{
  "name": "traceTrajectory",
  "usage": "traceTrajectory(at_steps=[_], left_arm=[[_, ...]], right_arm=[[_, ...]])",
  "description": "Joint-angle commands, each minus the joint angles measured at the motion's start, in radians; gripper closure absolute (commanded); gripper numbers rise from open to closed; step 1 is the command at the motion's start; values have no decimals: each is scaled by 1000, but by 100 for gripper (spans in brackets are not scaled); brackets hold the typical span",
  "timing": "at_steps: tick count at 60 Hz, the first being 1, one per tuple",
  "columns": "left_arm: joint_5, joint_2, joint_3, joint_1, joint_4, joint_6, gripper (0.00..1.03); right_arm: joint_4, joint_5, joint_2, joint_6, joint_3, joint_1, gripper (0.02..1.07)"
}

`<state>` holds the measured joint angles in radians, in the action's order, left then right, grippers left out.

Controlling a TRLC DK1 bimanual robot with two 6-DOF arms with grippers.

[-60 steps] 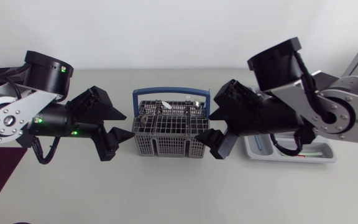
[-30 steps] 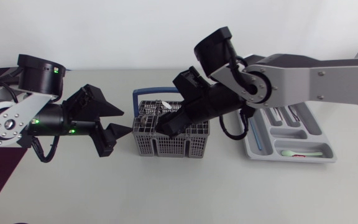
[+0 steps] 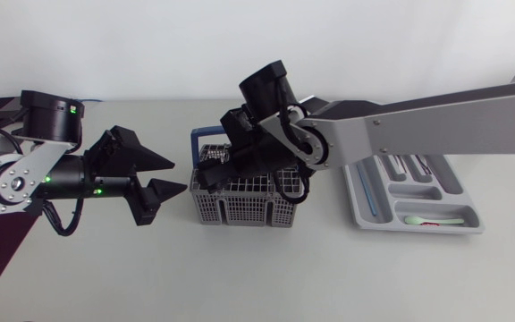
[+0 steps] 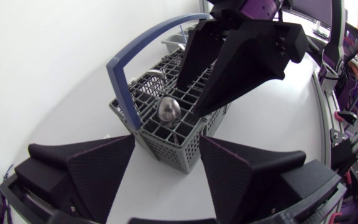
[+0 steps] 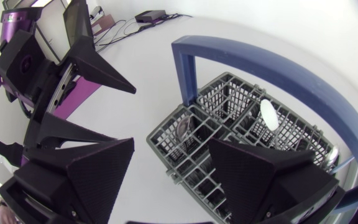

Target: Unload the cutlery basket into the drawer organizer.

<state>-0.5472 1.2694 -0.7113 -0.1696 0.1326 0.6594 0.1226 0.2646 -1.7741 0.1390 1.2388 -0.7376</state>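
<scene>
I judge most of the job is left. The basket (image 3: 240,207) at mid-table holds spoons (image 4: 168,109), and the organizer (image 3: 474,227) to its right has perhaps a few pieces. My right gripper (image 5: 169,163) hovers open and empty over the basket, and my left gripper (image 3: 184,177) sits open beside it.

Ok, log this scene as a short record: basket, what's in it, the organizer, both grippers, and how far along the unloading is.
basket: grey cutlery basket, blue handle, upright mid-table
in basket: metal spoon, bowl up; white utensil
organizer: drawer organizer on the right arm's side; pale green spoon lies in one compartment
left gripper: open, just beside the basket, holding nothing
right gripper: open, above the basket, holding nothing
progress: basket not yet emptied
</scene>
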Motion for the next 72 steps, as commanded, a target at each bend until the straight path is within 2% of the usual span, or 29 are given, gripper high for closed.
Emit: traceTrajectory(at_steps=[1,13,40,64,72], left_arm=[[-26,35,23,19,-8,37,17],[-99,68,19,65,-7,83,17],[-131,150,-25,85,-10,112,17],[-140,160,-36,84,-8,114,17],[-142,160,-30,85,-8,114,17]], right_arm=[[-21,-28,-31,40,28,-19,22],[-64,-47,-65,57,45,-17,33],[-64,-47,-122,85,94,-8,81],[-55,-38,-146,88,103,-3,99],[-61,-36,-127,90,93,-3,100]])
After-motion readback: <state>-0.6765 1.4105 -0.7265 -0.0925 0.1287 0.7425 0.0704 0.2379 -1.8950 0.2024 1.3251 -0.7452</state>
